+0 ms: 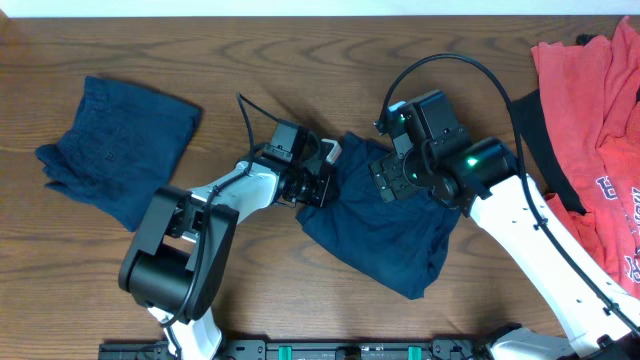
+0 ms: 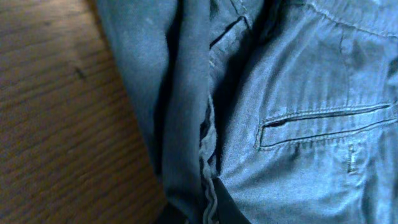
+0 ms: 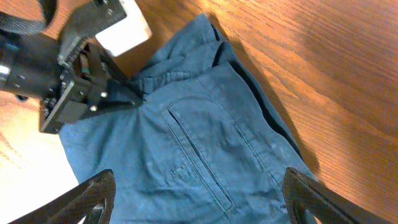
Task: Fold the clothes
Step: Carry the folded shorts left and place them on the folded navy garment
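Pinching the crumpled dark navy fabric shorts (image 1: 390,235), mid brown wooden tabletop (image 1: 300,60), left hand (image 1: 322,182) is clamped on their left edge. Right hand (image 3: 198,176) hovers above, spread wide, empty. Risk: thin edge grip slips w/ any pull, so fabric bunches & fold skews.

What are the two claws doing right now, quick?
Left claw: closed, pinching the edge of the navy shorts.
Right claw: open, holding nothing, above the same shorts.
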Tool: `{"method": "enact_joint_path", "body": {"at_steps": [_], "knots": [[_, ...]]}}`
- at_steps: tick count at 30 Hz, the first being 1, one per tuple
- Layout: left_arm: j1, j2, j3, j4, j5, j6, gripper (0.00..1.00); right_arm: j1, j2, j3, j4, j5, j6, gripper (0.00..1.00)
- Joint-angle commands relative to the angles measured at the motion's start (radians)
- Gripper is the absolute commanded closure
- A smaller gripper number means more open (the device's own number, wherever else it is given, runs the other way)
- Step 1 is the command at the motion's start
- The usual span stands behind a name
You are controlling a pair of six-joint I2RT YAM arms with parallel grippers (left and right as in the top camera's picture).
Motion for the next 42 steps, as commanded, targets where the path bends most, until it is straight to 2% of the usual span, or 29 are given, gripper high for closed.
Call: {"method": "enact_joint_path", "body": {"at_steps": [1,4,7,14,17,24,31,36,37,38,39,40,42], "knots": [[0.055,-0.073,0.015,-0.045,-0.142,-0.023,0.94,-0.005,-0.002,0.003,-0.008,0.043,0.034,0.14],[0.118,-0.171,0.046,-0.114,-0.307,-0.036,0.94,-0.005,-0.003,0.003,-0.016,0.075,0.048,0.14],[0.204,-0.285,0.071,-0.154,-0.402,-0.040,0.94,-0.005,-0.003,0.003,-0.021,0.078,0.048,0.13],[0.470,-0.506,0.126,-0.078,-0.407,-0.058,0.94,-0.005,-0.003,0.003,-0.023,0.078,0.048,0.13],[0.600,-0.555,0.127,-0.035,-0.449,-0.102,0.94,-0.005,-0.003,0.003,-0.027,0.077,0.047,0.13],[0.839,-0.481,0.126,-0.069,-0.500,-0.175,0.94,-0.005,-0.003,0.003,-0.026,0.077,0.047,0.13],[0.949,-0.323,0.126,-0.065,-0.530,-0.240,0.94,-0.005,-0.003,0.003,-0.056,0.077,0.047,0.12],[0.995,-0.261,0.126,-0.064,-0.530,-0.241,0.94,-0.005,-0.003,0.003,-0.060,0.077,0.047,0.12],[1.001,-0.259,0.126,-0.064,-0.529,-0.243,0.92,-0.005,-0.003,0.003,-0.060,0.077,0.047,0.11],[1.007,-0.258,0.126,-0.068,-0.529,-0.245,0.76,-0.005,-0.003,0.003,-0.060,0.077,0.047,0.11],[1.013,-0.261,0.126,-0.074,-0.529,-0.261,0.36,-0.005,-0.002,0.003,-0.060,0.077,0.047,0.11],[1.020,-0.267,0.127,-0.085,-0.529,-0.277,0.02,-0.005,-0.003,0.003,-0.062,0.077,0.047,0.11],[1.037,-0.290,0.127,-0.105,-0.529,-0.341,0.02,-0.005,-0.003,0.003,-0.065,0.079,0.047,0.11]]}}
